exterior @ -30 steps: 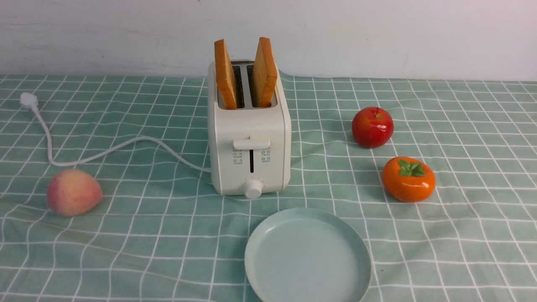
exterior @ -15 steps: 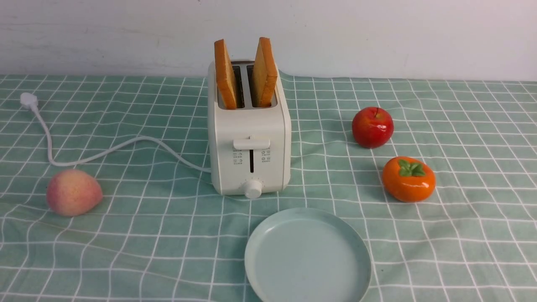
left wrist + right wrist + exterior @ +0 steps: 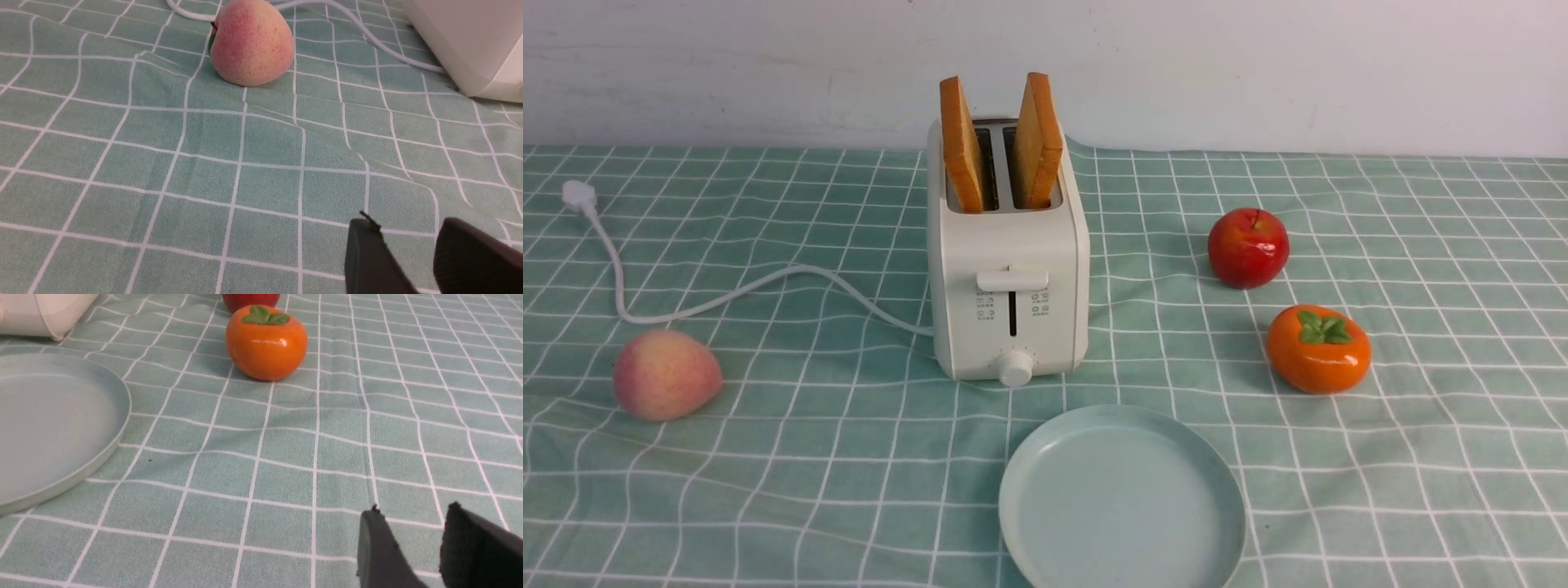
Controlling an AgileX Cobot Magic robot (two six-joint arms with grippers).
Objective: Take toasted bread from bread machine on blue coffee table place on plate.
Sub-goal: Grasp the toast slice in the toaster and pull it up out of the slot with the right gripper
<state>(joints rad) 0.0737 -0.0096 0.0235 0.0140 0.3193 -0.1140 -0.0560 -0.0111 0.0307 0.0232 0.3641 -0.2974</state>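
Observation:
The cream-white bread machine [image 3: 1008,278] stands mid-table on the blue coffee table [image 3: 809,457]. Two slices of toasted bread stand upright in its slots, a left slice [image 3: 962,145] and a right slice [image 3: 1037,140]. The pale blue-green plate [image 3: 1021,498] lies empty just in front of it, and its rim shows in the right wrist view [image 3: 122,408]. Neither gripper shows in the front view. My left gripper [image 3: 408,228] is open and empty, low over the cloth. My right gripper [image 3: 410,516] is open and empty, over the cloth beside the plate.
A peach [image 3: 666,374] lies front left, also seen in the left wrist view [image 3: 251,43]. The toaster's white cord [image 3: 727,294] runs left to a plug [image 3: 578,196]. A red apple [image 3: 1248,247] and an orange persimmon [image 3: 1317,349] lie to the right.

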